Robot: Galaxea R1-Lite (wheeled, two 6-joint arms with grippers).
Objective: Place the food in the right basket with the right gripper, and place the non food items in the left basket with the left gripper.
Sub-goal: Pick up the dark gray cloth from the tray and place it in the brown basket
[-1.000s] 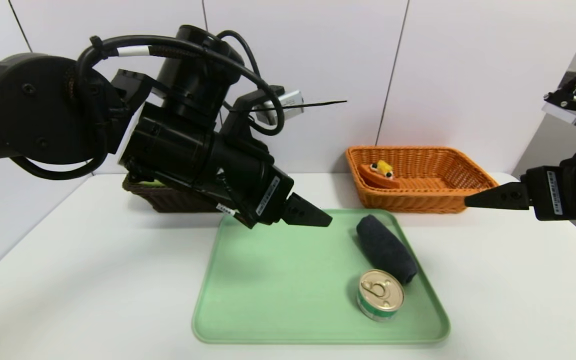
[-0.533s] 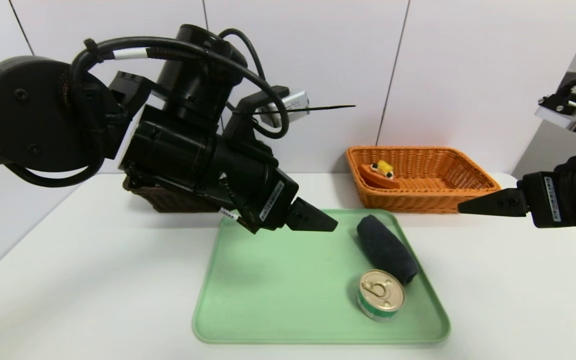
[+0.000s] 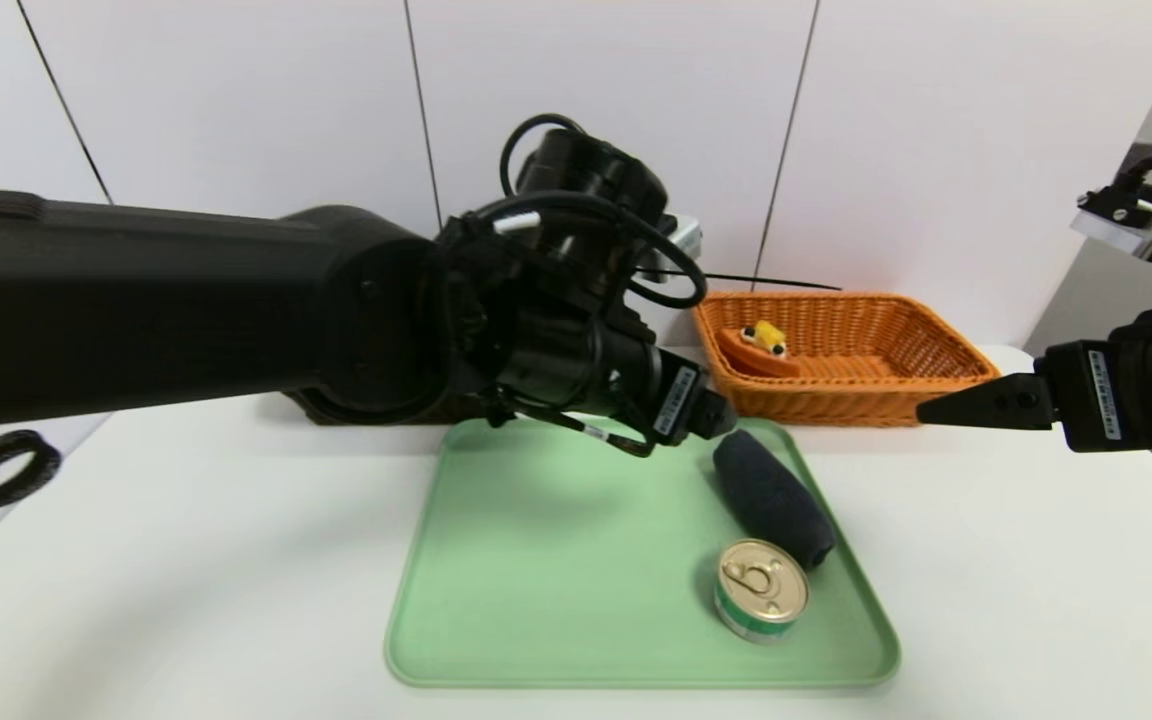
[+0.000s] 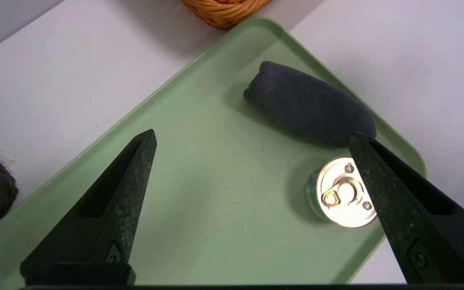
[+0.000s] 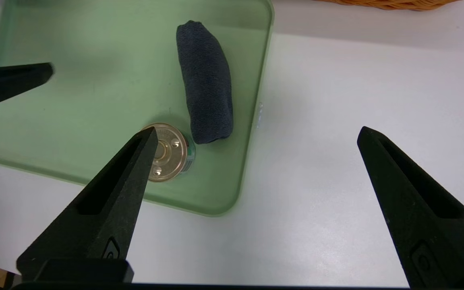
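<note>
A dark rolled cloth (image 3: 771, 495) and a tin can (image 3: 761, 588) with a green label lie on the right side of the green tray (image 3: 556, 560). My left gripper (image 3: 721, 415) hangs open over the tray's back edge, just beside the cloth's far end. From the left wrist the cloth (image 4: 308, 106) and can (image 4: 338, 197) show beyond the open left gripper (image 4: 253, 134). My right gripper (image 3: 926, 412) hovers open and empty above the table right of the tray. From the right wrist, the right gripper (image 5: 257, 130) is over bare table, with the can (image 5: 171, 153) and cloth (image 5: 208, 80) to one side.
The orange basket (image 3: 896, 400) stands behind the tray on the right with an orange and yellow food piece (image 3: 758, 350) inside. A dark brown basket (image 3: 336, 410) at back left is mostly hidden by my left arm. White table surrounds the tray.
My left arm has swung right and lower across the tray, bringing its gripper from the tray's back middle to the cloth's far end. The right gripper has barely shifted.
</note>
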